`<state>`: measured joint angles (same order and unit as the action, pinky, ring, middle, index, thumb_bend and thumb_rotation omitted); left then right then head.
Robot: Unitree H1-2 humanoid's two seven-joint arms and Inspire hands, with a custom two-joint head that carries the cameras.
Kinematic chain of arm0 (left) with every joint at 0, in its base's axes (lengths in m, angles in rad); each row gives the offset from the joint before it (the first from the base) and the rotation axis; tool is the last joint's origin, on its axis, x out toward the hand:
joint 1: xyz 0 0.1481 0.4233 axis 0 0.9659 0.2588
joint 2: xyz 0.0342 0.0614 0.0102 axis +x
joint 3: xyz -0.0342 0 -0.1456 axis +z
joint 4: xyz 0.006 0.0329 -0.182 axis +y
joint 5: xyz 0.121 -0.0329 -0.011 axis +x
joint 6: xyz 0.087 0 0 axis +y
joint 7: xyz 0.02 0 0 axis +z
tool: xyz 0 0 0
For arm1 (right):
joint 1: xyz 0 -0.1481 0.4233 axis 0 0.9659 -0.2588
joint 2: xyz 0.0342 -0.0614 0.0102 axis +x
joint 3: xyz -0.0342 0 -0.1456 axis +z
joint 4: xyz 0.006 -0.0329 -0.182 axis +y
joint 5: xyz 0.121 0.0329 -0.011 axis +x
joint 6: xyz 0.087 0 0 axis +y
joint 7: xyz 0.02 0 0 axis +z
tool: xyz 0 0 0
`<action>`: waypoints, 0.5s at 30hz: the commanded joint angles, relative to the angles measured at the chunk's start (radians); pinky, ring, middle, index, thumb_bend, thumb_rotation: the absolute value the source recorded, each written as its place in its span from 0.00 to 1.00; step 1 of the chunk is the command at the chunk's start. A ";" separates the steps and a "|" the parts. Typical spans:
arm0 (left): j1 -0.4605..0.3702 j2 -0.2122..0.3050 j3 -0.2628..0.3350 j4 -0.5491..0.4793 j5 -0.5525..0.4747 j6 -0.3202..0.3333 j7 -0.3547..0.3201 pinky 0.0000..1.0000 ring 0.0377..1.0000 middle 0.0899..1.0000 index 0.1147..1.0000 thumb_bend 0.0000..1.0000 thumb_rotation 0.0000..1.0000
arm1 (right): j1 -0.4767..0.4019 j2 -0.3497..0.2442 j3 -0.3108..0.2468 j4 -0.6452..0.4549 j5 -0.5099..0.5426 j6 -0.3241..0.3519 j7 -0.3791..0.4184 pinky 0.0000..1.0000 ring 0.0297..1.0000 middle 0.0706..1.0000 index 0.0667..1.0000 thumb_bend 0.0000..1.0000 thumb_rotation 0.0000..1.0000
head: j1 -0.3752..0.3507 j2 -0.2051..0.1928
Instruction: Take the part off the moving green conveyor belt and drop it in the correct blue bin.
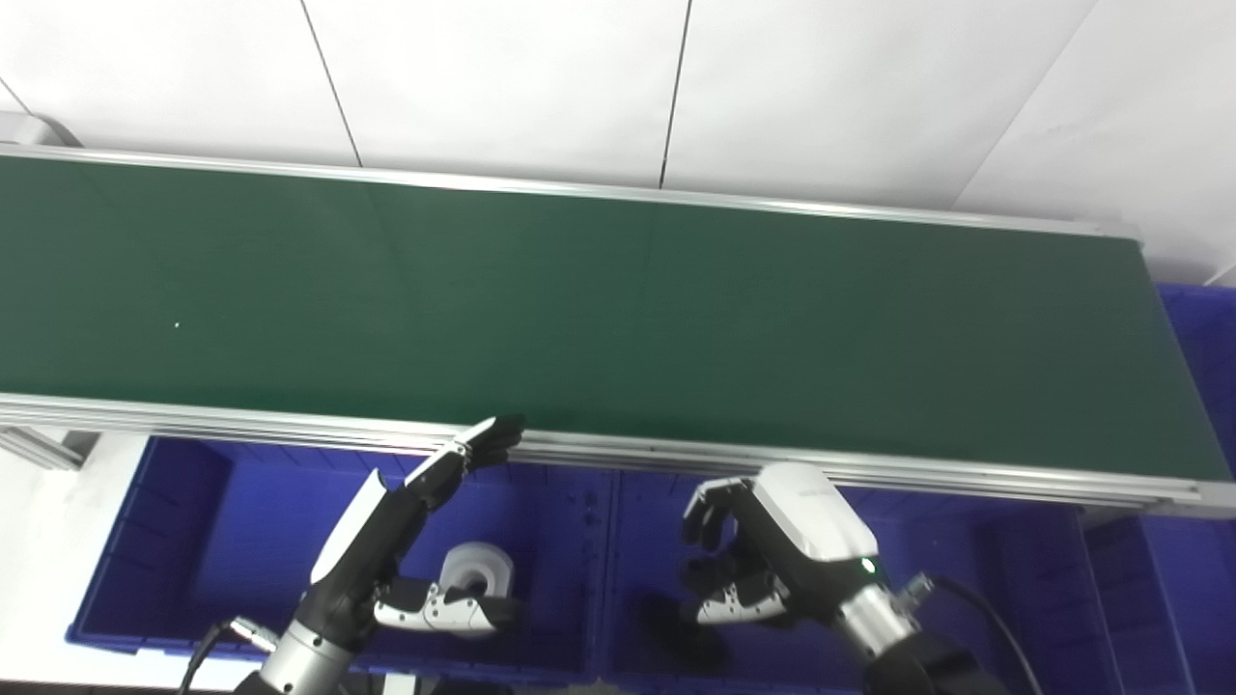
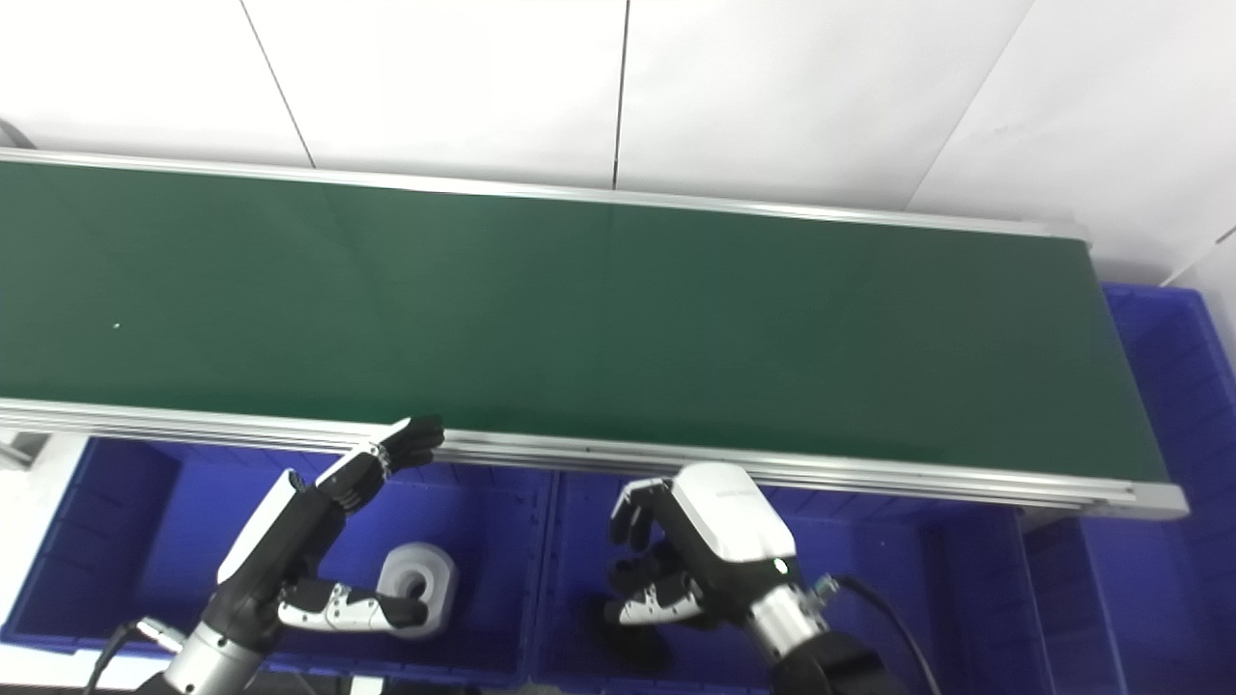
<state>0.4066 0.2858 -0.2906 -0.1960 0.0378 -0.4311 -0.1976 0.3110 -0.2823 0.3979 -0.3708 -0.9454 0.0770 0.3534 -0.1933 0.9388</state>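
The green conveyor belt (image 1: 618,319) runs across the view and carries no part. A white cylindrical part with a hole (image 1: 475,569) lies in the left blue bin (image 1: 193,541). My left hand (image 1: 415,521) is open above that bin, its fingers stretched up to the belt's front rail and its thumb beside the white part. My right hand (image 1: 772,550) hovers over the middle blue bin (image 1: 966,598), fingers half curled and apart, holding nothing I can see. A dark shape (image 1: 671,623) lies in the bin below it; I cannot tell what it is.
The belt's aluminium front rail (image 1: 869,468) overhangs the bins' far edges. Another blue bin (image 1: 1197,328) stands at the belt's right end. A divider wall (image 1: 603,579) separates the left and middle bins. White wall panels stand behind the belt.
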 commanded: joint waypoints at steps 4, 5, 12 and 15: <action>-0.010 -0.007 0.015 -0.024 -0.011 -0.025 -0.010 0.83 0.87 0.89 0.87 0.83 0.41 | -0.070 -0.014 0.062 -0.006 -0.167 0.096 0.237 0.59 0.63 0.67 0.66 0.51 0.25 | -0.001 -0.002; -0.010 -0.008 0.016 -0.023 -0.011 -0.024 -0.011 0.83 0.87 0.89 0.87 0.83 0.41 | -0.082 -0.018 0.074 -0.012 -0.194 0.102 0.287 0.70 0.72 0.74 0.74 0.51 0.38 | 0.000 -0.003; 0.000 -0.015 0.025 -0.034 -0.012 -0.012 -0.019 0.83 0.87 0.89 0.87 0.83 0.41 | -0.058 -0.001 0.075 -0.060 -0.290 0.103 0.321 0.99 0.95 0.92 0.89 0.57 0.73 | 0.009 -0.011; 0.002 -0.018 0.029 -0.027 -0.009 -0.026 -0.023 0.84 0.87 0.89 0.87 0.83 0.41 | -0.022 0.009 0.061 -0.080 -0.298 0.089 0.250 1.00 0.98 0.92 0.89 0.59 0.74 | 0.012 -0.015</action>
<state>0.4074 0.2662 -0.2671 -0.1959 0.0282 -0.4265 -0.2164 0.2776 -0.2797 0.4673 -0.4160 -1.2376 0.1773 0.6579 -0.1826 0.9265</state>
